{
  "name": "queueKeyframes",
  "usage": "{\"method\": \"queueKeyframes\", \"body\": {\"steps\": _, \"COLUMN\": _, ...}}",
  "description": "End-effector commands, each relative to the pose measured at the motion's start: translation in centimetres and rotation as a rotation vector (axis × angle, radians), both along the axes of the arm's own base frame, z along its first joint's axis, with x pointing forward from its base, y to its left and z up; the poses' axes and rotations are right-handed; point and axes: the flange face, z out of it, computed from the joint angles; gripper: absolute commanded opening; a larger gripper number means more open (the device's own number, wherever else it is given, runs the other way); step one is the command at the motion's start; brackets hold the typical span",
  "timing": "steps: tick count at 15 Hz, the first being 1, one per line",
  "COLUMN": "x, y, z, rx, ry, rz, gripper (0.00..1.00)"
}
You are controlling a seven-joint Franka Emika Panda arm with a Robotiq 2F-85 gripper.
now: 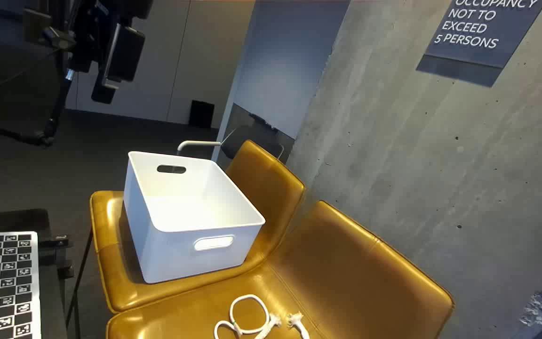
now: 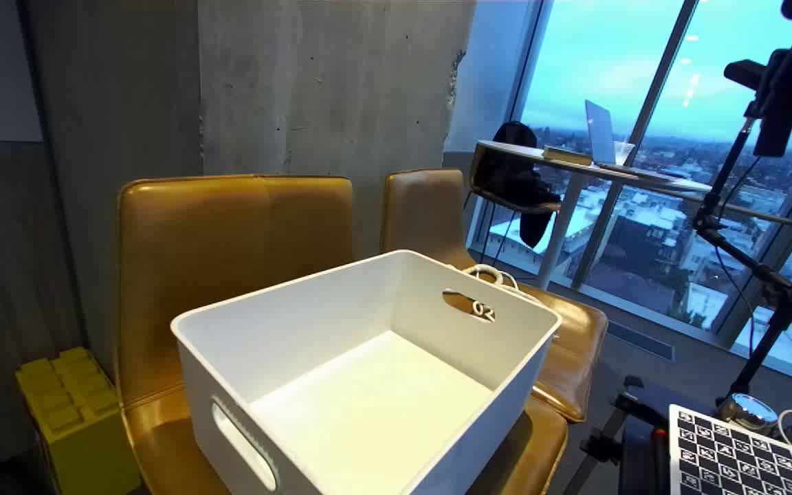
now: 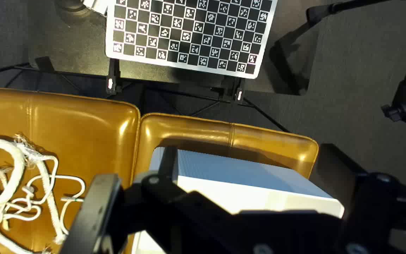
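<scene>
Robotiq gripper, spread wide at the bottom of the wrist view, has nothing visibly clasped. Beyond it stands a white plastic storage bin, partly hidden by the gripper's black body; whether the two touch, I cannot tell. The bin is on a tan leather chair. This view looks straight onto the adjoining chair, its tangle of white rope, and a checkered marker board on a black table.

In an exterior view, the bin sits upright on the seat, with an oval handle slot in its near end wall. Its thin walls suggest something light and fairly stiff, unlikely to break but perhaps slippery; the rim or the slot seems the soundest hold. Dark hardware at the top is the robot's arm and gripper. Only here does a sign show on the concrete wall.

In an exterior view, the bin's inner floor shows most fully, and rope appears through its far slot. This angle alone includes the window, a laptop on a distant table, and a yellow-green box beside the chair.
</scene>
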Motion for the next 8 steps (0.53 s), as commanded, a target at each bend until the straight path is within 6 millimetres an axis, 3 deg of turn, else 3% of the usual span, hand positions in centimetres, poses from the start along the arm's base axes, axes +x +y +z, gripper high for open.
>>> {"method": "queueKeyframes", "body": {"steps": 1, "x": 0.0, "y": 0.0, "z": 0.1, "rx": 0.0, "ry": -0.001, "rz": 0.0, "gripper": 1.0}}
{"method": "queueKeyframes", "body": {"steps": 5, "x": 0.3, "y": -0.1, "z": 0.1, "rx": 0.0, "ry": -0.001, "rz": 0.001, "gripper": 1.0}}
{"method": "queueKeyframes", "body": {"steps": 8, "x": 1.9, "y": -1.3, "z": -0.9, "rx": -0.004, "ry": 0.0, "rz": -0.006, "gripper": 1.0}}
